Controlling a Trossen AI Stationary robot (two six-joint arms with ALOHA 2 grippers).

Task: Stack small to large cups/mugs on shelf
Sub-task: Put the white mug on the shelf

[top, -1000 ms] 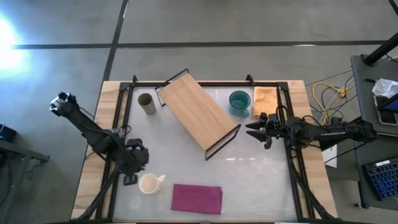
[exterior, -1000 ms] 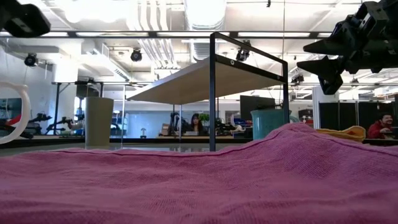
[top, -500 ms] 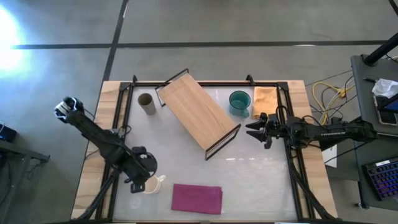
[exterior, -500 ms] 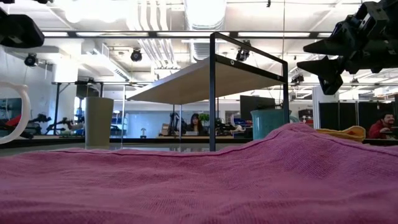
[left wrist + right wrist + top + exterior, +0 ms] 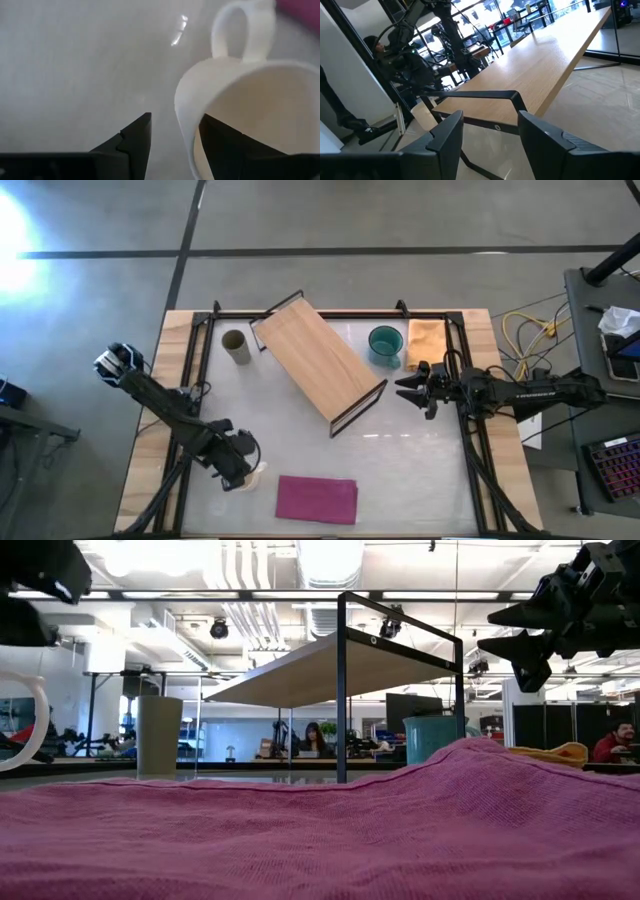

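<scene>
The white mug [image 5: 235, 100] stands upright near the table's front left, mostly covered by my left gripper [image 5: 238, 468] in the high view. My left gripper [image 5: 175, 142] is open and points down. One finger [image 5: 135, 137] is outside the mug's wall and the other [image 5: 220, 142] inside the hollow, on the side away from the handle [image 5: 243, 27]. The teal mug [image 5: 385, 343] and the olive cup [image 5: 236, 346] stand at the back. The shelf [image 5: 318, 360] lies slantwise between them. My right gripper [image 5: 405, 387] hovers open right of the shelf. My left gripper straddles the white mug's wall [image 5: 186, 125] from above. A gap shows between the outer finger and the wall. Whether the inner finger touches the mug's inside, I cannot tell. The mug stands on the table.
A magenta cloth [image 5: 316, 499] lies flat by the near edge, just right of the white mug. An orange cloth [image 5: 425, 343] lies beside the teal mug. A black frame [image 5: 330, 313] runs round the table top. People sit in the room beyond.
My left gripper has gone toward the table's right edge and a little nearer, from beside the white mug to right over it, and now covers most of it in the high view. The mug stands where it was.
</scene>
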